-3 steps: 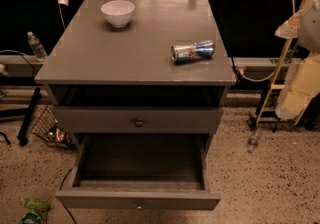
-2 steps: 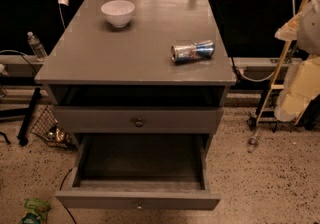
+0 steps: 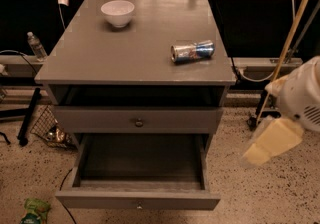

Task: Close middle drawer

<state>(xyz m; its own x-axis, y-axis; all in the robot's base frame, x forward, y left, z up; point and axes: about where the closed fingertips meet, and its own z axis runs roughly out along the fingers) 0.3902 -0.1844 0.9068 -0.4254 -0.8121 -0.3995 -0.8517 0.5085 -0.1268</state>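
So the middle drawer [image 3: 138,200] is hanging wide open, pulled way out of the grey cabinet [image 3: 125,55] toward the camera. Its long side runs left to right across the view, the flat front faces us, and the little round knob [image 3: 139,206] sits dead centre. You can look straight down onto its dark inside bottom. Right above it, the top drawer [image 3: 137,119] with the bigger knob [image 3: 139,123] is pushed in flush, and there's a dark slot between that one and the cabinet top. The gripper [image 3: 270,143] is off to the right of the cabinet, well above the level of the open drawer. It's well apart from the drawer, touching nothing, and hangs from the white arm [image 3: 302,95]. It comes out as a pale yellowish smear, but it's wide open. On the cabinet top there's a white bowl [image 3: 118,12] near the back left and a crushed can [image 3: 192,51] lying on its side toward the right edge. A water bottle [image 3: 36,45] stands off to the left, with a wire basket [image 3: 50,128] down low beside the cabinet. Something green [image 3: 34,211] is lying on the speckled floor [image 3: 260,193].
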